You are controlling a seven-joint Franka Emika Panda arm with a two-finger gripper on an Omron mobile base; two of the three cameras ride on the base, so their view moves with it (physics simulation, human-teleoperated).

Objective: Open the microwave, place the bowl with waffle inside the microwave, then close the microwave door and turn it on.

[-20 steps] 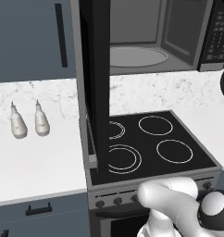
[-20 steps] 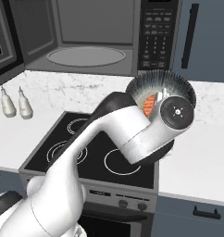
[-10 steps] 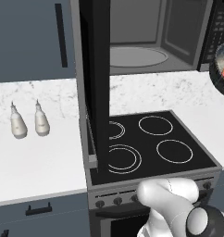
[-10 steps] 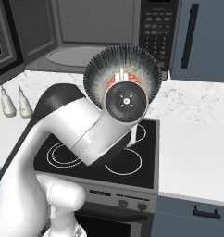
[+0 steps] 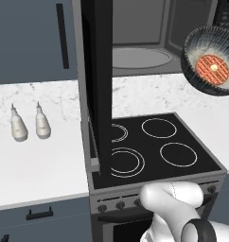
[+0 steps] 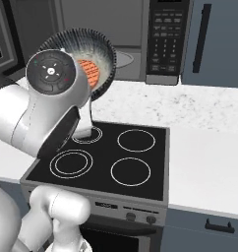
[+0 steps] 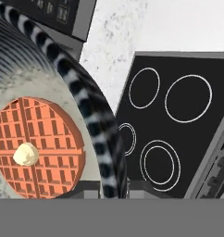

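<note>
Stovetop (image 5: pixel 154 149) below; bowl (image 5: pixel 211 60) with waffle (image 5: pixel 213 69) aloft; microwave door (image 5: pixel 96 80) open

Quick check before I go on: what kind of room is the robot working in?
A home-style kitchen, rendered: a black stovetop with four ring burners set in a white marble-look counter, an open microwave above it, and blue-grey cabinets.

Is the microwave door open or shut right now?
Open. The microwave door swings out edge-on over the stovetop, baring the grey cavity and turntable plate.
</note>
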